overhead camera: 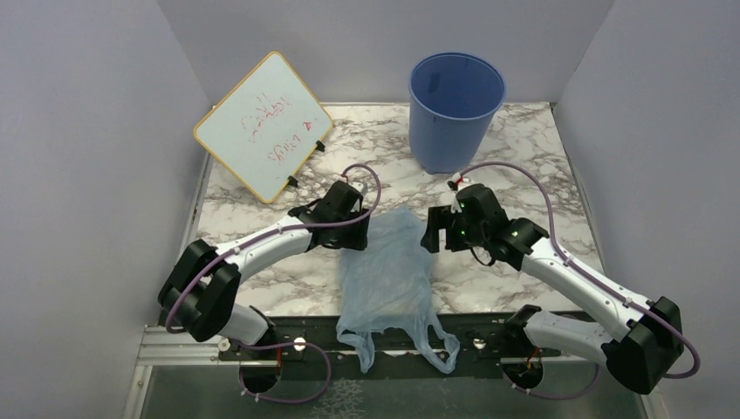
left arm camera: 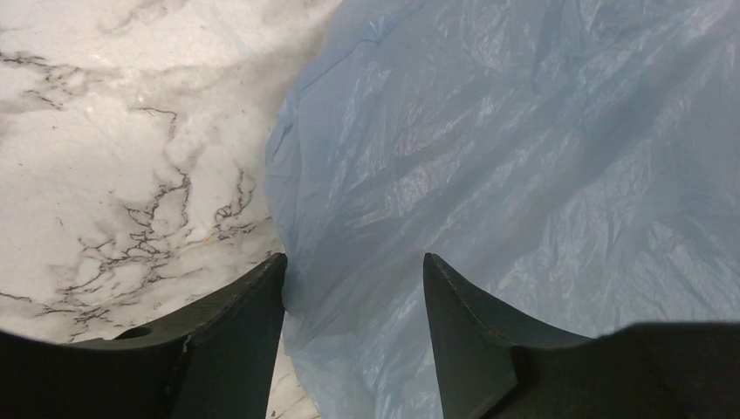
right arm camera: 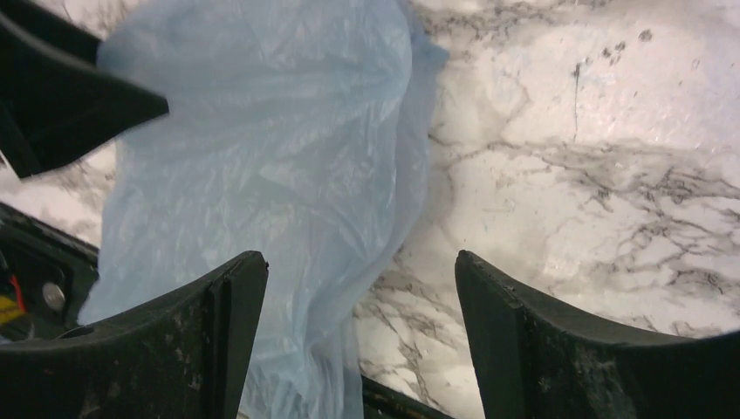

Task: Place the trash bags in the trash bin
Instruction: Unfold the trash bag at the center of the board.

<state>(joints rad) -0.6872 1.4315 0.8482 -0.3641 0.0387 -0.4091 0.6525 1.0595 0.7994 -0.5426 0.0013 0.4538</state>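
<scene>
On the marble-patterned counter [overhead camera: 541, 157], a thin light-blue bag [overhead camera: 388, 262] lies crumpled and mostly flat at the near middle, between the two tools and outside the bin [overhead camera: 455, 109]. Its two handles [overhead camera: 441, 349] trail over the counter's near edge onto the black rail [overhead camera: 323, 330] that carries the arm bases.

The left tool [overhead camera: 359, 229] sits low at the bag's left edge, its jaws parted to a middling width. The left wrist view shows that tool [left arm camera: 354, 262] straddling the rim of the film. Blue plastic fills the gap between the dark fingers [left arm camera: 236, 332] and is not visibly pinched.

The right tool [overhead camera: 434, 236] faces it from the bag's right edge with its jaws wide. In the right wrist view the tool [right arm camera: 359, 257] has the bag's edge lying under one finger and part of the gap, with bare marble under the rest. It holds nothing. A dark finger of the left tool shows at that view's upper left corner, over the bag.

The bin, a round blue bucket, stands upright at the far side, right of centre, its mouth open to the overhead camera, well apart from the bag. A whiteboard [overhead camera: 262, 127] with red scribbles sits turned like a diamond at the far left.
</scene>
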